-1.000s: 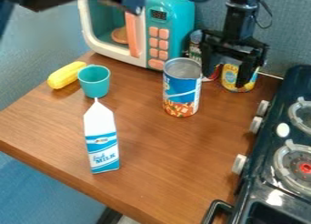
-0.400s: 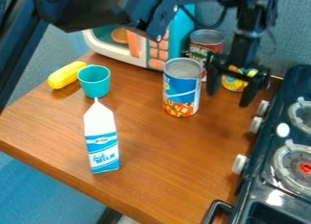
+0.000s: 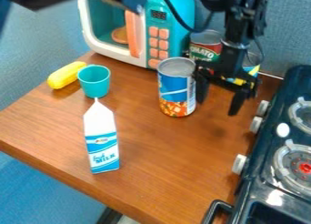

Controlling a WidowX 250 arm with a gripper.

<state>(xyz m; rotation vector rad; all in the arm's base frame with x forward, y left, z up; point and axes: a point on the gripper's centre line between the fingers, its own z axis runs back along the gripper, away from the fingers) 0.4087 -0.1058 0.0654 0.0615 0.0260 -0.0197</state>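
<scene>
Keeping the fingers spread, with nothing gripped between them, the black gripper [image 3: 217,105] hangs just right of the blue-and-white food can [image 3: 173,85]. Its left finger is so close to the can's right side that you cannot tell whether they touch; its right finger stands apart, toward the stove [image 3: 258,191]. The can is upright at the far middle of the wooden counter [image 3: 161,155], in front of the toy microwave [image 3: 173,4].

Treat that left finger as your main concern. A sideways push against the wall could slide the can or tip it, as it looks tall for its base. For a clean hold, you would want clearance above the metal rim, then one finger on either side, centred on the can, before lowering straight down. Close gently and evenly: the smooth, round wall may roll out of an off-centre grip.

Watch the far side too. The tomato can [image 3: 204,51] stands behind, and another can [image 3: 252,69] is partly hidden by the gripper, so a wide swing there could knock either one. You have more room on the near side; the milk carton [image 3: 102,141], teal cup [image 3: 94,82] and yellow toy corn [image 3: 65,75] sit well to the left.
</scene>
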